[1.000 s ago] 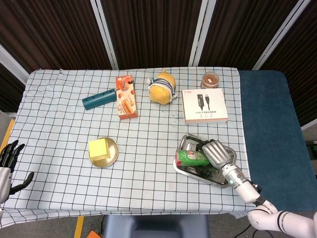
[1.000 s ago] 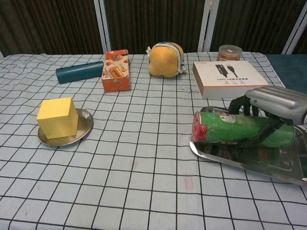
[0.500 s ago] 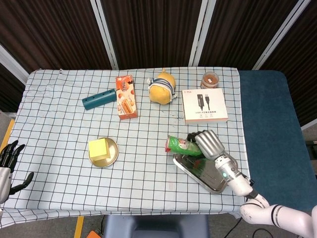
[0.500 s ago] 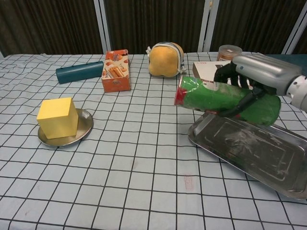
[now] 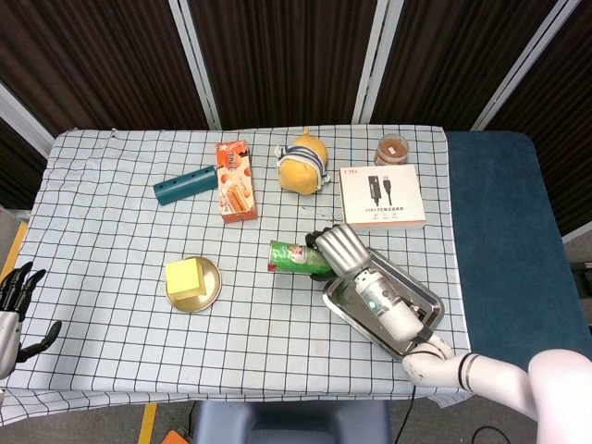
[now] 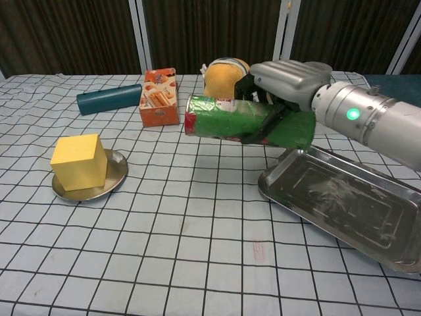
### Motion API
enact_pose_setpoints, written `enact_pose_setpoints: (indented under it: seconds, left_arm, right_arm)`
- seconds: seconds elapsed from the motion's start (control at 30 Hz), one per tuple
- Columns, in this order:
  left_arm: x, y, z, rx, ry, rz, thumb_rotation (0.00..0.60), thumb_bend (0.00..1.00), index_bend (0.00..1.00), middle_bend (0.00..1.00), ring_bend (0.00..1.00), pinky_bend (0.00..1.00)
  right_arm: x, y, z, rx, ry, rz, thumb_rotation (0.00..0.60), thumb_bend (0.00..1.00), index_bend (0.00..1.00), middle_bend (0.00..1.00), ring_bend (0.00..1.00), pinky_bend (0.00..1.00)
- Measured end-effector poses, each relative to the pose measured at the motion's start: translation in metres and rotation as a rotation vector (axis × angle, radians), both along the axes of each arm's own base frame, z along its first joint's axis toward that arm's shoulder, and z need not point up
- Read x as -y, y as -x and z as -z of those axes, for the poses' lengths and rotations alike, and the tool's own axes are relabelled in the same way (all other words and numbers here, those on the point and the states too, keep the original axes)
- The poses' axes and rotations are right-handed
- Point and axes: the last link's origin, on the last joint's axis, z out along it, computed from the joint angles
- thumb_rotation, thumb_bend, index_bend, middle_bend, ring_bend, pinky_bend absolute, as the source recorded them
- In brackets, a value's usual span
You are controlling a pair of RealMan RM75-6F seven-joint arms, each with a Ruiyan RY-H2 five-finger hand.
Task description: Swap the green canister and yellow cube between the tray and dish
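Nearest the camera: tray [image 6: 342,204] on the table [image 6: 197,263], now bare, right side. Left robot hand [image 5: 14,310] sits off the table's left edge, fingers apart, holding nothing, well away from everything.

Right robot hand [image 6: 286,82] is above the table just left of the tray, fingers wrapped over the top of the green canister [image 6: 247,125], which it holds clear of the cloth. Canister lies roughly horizontal, long axis running left-right, red-rimmed end pointing left toward the dish [image 6: 115,174].

Dish is further left, well apart from the canister, and the yellow cube [image 6: 80,160] sits in it and fills most of it. So the drop spot lies along the canister's own axis, leftward from the right robot hand. Judgement: the cube needs to come out first, or the canister gets parked on the cloth near the dish. Left robot hand is on the dish's side, likely the one for the cube.

Far row: teal case [image 6: 108,99], orange snack box [image 6: 160,97], yellow plush [image 6: 222,78], white box [image 5: 381,197], small jar [image 5: 393,148].
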Motion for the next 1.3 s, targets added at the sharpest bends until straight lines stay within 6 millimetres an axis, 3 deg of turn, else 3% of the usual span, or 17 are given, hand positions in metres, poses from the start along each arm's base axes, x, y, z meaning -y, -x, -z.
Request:
enact_pose_setpoints:
  seconds: [0.27,0.37,0.43,0.5,0.57,0.67,0.77,0.87,1.1,1.3]
  left_arm:
    - [-0.002,0.002,-0.001,-0.008,-0.009,-0.008,0.6,0.32,0.1,0.0,0.0,0.21]
    - [-0.003,0.005,-0.001,-0.013,-0.014,-0.015,0.6,0.32,0.11,0.0,0.0,0.22]
    - [-0.004,0.007,-0.001,-0.015,-0.015,-0.024,0.6,0.32,0.11,0.0,0.0,0.22]
    - [-0.004,0.007,-0.001,-0.014,-0.017,-0.028,0.6,0.32,0.11,0.0,0.0,0.22]
    - [-0.005,0.007,-0.002,-0.012,-0.021,-0.026,0.6,0.32,0.11,0.0,0.0,0.22]
    - [-0.004,0.007,-0.002,-0.01,-0.026,-0.019,0.6,0.32,0.11,0.0,0.0,0.23]
    - [-0.004,0.006,-0.001,-0.013,-0.024,-0.017,0.6,0.32,0.11,0.0,0.0,0.23]
    - [-0.005,0.006,0.0,-0.017,-0.02,-0.018,0.6,0.32,0.11,0.0,0.0,0.23]
    - [-0.005,0.006,0.0,-0.019,-0.018,-0.02,0.6,0.32,0.11,0.0,0.0,0.23]
    - [-0.005,0.005,0.003,-0.019,-0.008,-0.021,0.6,0.32,0.08,0.0,0.0,0.23]
  right_arm:
    - [0.029,-0.028,0.038,-0.043,0.072,-0.021,0.6,0.19,0.86,0.7,0.74,0.73]
    - [0.037,-0.036,0.049,-0.042,0.086,-0.023,0.6,0.19,0.76,0.69,0.7,0.72]
    - [0.041,-0.042,0.056,-0.032,0.077,-0.024,0.6,0.19,0.66,0.61,0.6,0.67]
    - [0.042,-0.047,0.062,-0.016,0.058,-0.024,0.6,0.19,0.54,0.48,0.45,0.54]
    - [0.041,-0.05,0.067,-0.001,0.027,-0.023,0.6,0.19,0.4,0.34,0.27,0.37]
    - [0.04,-0.048,0.07,-0.026,0.0,-0.032,0.6,0.19,0.26,0.19,0.09,0.16]
    - [0.038,-0.046,0.067,-0.052,0.009,-0.052,0.6,0.19,0.13,0.08,0.0,0.05]
    - [0.034,-0.044,0.062,-0.067,0.017,-0.07,0.6,0.18,0.03,0.01,0.0,0.01]
    - [0.017,-0.03,0.035,-0.071,0.042,-0.11,0.6,0.15,0.0,0.0,0.0,0.0]
    - [-0.017,0.008,-0.014,-0.046,0.107,-0.088,0.6,0.14,0.0,0.0,0.0,0.0]
